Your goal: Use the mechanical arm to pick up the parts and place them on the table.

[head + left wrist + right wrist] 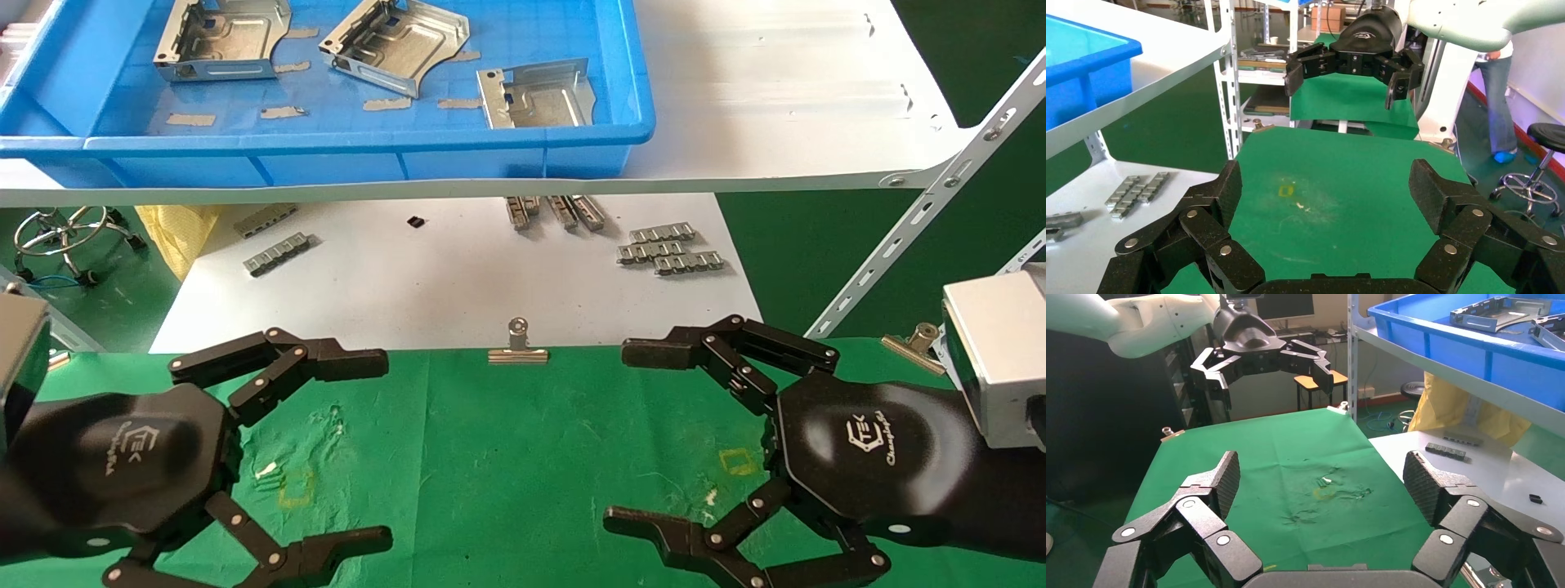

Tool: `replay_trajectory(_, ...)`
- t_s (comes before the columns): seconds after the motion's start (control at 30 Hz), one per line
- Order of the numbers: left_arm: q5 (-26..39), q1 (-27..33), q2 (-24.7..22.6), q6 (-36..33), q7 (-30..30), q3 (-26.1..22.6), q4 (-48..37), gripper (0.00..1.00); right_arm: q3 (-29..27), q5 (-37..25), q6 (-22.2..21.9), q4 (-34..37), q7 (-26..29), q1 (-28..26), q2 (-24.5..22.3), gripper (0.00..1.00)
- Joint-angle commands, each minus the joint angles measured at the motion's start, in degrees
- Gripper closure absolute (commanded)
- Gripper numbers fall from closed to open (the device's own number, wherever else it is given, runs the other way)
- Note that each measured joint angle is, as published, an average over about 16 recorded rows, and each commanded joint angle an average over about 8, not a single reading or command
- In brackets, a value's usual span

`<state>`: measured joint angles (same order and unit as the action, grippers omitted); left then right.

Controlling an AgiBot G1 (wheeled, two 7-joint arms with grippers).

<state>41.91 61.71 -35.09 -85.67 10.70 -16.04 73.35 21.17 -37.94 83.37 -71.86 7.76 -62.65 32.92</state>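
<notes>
Three silvery sheet-metal parts lie in the blue tray (343, 145) on the upper shelf: one at the left (222, 38), one in the middle (394, 43), one at the right (535, 95). My left gripper (384, 449) hangs open and empty over the left of the green table (507, 457). My right gripper (617, 437) hangs open and empty over its right. Both are about level with the tray and in front of it. In the left wrist view my left gripper (1324, 190) frames bare green cloth, with the right gripper (1346, 82) farther off. The right wrist view shows my right gripper (1321, 481) likewise.
A white shelf board (776, 98) carries the tray and overhangs a lower white board (425, 278) with small grey ridged strips (670, 249). Binder clips (518, 347) hold the cloth's far edge. A slotted metal brace (923, 204) slants at the right.
</notes>
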Motion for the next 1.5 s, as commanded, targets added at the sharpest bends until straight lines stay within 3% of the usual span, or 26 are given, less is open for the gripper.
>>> replay_trajectory(0.03, 0.0, 0.0, 0.0, 0.0, 0.0, 0.0, 0.0, 0.0, 0.0, 0.0, 0.0, 0.0, 0.0, 0.0, 0.0, 1.0)
replay_trajectory(1.5, 0.12, 0.79, -0.06, 0.36, 0.26, 0.09, -0.21, 0.0, 0.0, 0.0, 0.0, 0.0, 0.0, 0.0, 0.0, 1.0)
